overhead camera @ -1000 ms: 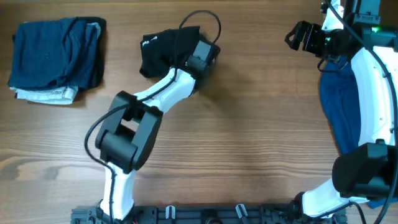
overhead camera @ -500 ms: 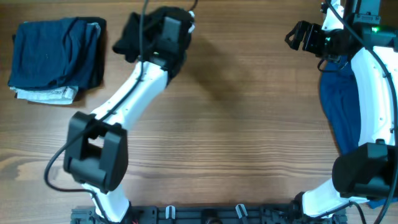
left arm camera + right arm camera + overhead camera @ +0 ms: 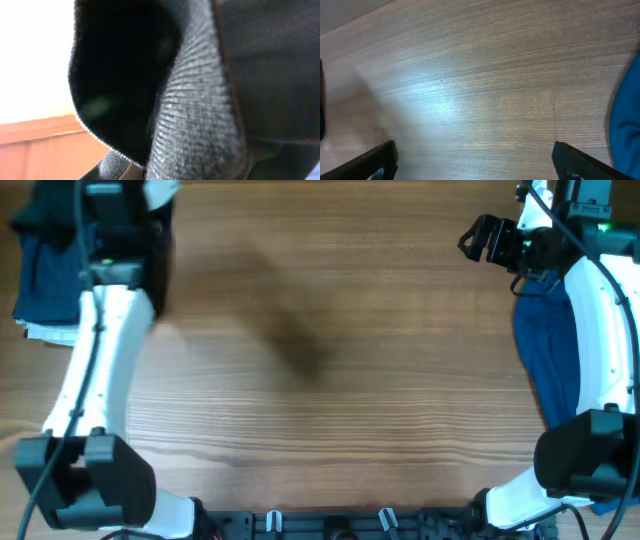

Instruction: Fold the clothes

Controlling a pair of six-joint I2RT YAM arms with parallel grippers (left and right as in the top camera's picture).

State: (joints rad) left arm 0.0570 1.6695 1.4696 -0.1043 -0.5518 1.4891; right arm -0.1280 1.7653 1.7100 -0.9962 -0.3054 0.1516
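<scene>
Now your left gripper [image 3: 106,218] is clamped on the black shirt [image 3: 200,100], above the navy stack [image 3: 40,280] at the desk's [image 3: 350,380] far left corner. Your right gripper [image 3: 478,238] stands wide apart beside the blue garment [image 3: 545,350].

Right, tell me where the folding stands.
Looks done: the navy stack sits folded at far left. In hand: the left arm grips the black shirt over that stack. Left: the royal-blue garment lies unfolded under the right arm; the right fingers are open and empty.
</scene>
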